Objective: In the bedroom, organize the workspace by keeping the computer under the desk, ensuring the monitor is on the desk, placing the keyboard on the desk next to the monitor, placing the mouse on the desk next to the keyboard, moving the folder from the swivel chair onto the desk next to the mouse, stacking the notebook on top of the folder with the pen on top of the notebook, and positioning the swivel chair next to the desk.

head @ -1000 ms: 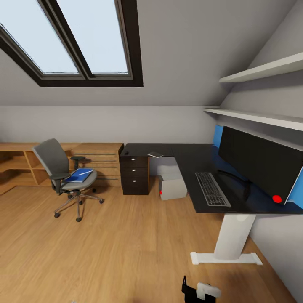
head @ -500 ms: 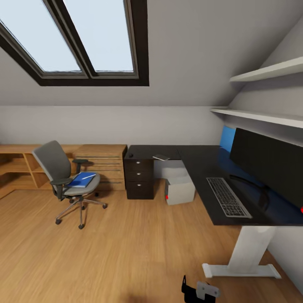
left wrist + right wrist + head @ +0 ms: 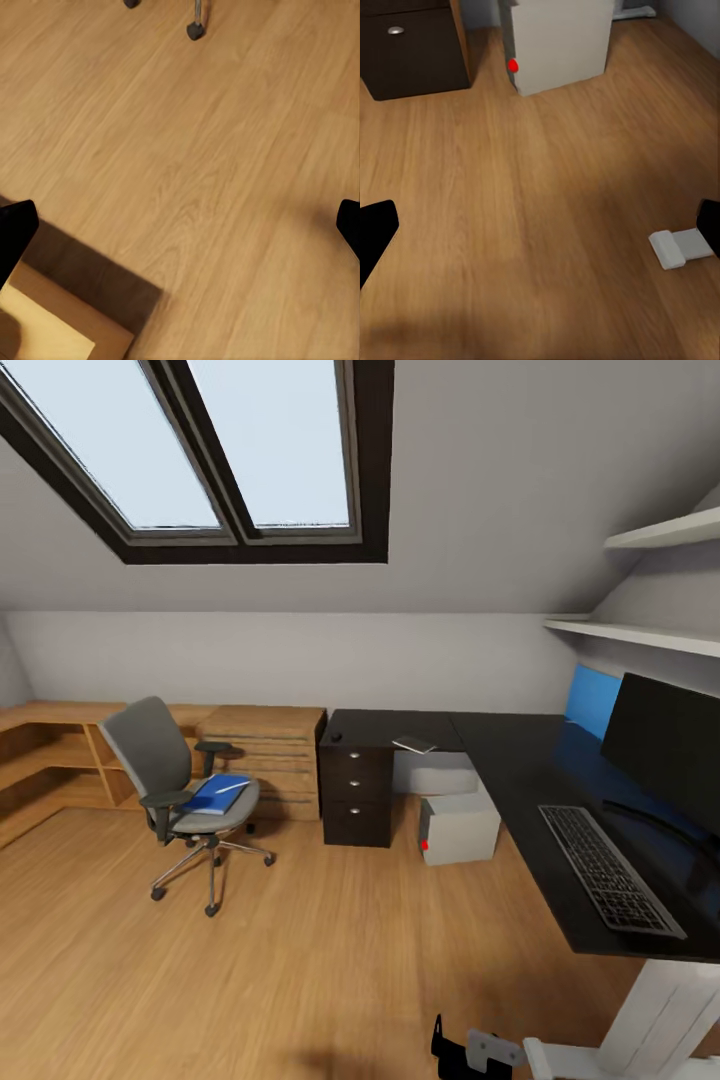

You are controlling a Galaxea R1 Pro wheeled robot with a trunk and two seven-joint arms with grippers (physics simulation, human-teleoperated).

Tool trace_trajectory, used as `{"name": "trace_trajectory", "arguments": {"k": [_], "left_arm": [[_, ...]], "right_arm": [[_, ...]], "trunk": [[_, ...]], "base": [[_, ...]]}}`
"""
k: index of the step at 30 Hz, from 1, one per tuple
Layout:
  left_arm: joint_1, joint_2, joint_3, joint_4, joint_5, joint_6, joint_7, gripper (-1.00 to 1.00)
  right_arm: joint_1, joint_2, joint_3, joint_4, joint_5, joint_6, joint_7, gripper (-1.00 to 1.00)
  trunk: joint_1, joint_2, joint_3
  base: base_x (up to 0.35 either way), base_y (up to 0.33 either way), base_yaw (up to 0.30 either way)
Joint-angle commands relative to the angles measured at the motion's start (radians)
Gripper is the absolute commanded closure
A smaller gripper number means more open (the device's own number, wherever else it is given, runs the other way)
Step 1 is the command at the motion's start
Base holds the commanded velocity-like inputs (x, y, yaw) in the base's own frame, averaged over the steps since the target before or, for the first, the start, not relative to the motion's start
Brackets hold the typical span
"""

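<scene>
Folder (image 3: 216, 796) lies on swivel chair (image 3: 160, 760), far from tool (image 3: 540, 225).

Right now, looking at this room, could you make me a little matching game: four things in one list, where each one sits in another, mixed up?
Things:
1. folder
2. keyboard
3. computer
4. monitor

Places:
A. on the floor under the desk, beside the black drawers
B. on the seat of the swivel chair
C. upright at the back of the desktop, by the wall
D. flat on the desktop, in front of the screen

Pairs: 1-B, 2-D, 3-A, 4-C
</scene>
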Motion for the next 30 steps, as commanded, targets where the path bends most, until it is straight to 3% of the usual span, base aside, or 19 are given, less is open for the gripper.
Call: {"name": "trace_trajectory", "arguments": {"k": [1, 21, 22, 30], "left_arm": [[0.0, 0.0, 0.0, -0.001, 0.008, -0.003, 0.0, -1.0], [0.0, -0.001, 0.0, -0.001, 0.008, -0.003, 0.0, -1.0], [0.0, -0.001, 0.0, -0.001, 0.008, -0.003, 0.001, -1.0], [0.0, -0.001, -0.001, 0.006, 0.009, -0.002, 0.001, -1.0]], "right_arm": [[-0.001, 0.0, 0.009, 0.0, -0.004, -0.001, -0.007, -1.0], [-0.001, 0.0, 0.009, 0.001, -0.003, -0.001, -0.007, -1.0], [-0.001, 0.014, 0.008, 0.001, -0.002, -0.001, -0.007, -1.0], [-0.001, 0.022, 0.006, 0.002, -0.002, -0.001, -0.007, -1.0]], "trunk": [[0.001, -0.001, -0.001], [0.001, -0.001, -0.001], [0.001, -0.001, -0.001], [0.001, -0.001, -0.001]], "base": [[0.329, 0.007, 0.027], [0.33, 0.001, 0.004], [0.33, 0.0, 0.0], [0.33, -0.001, 0.0]]}}
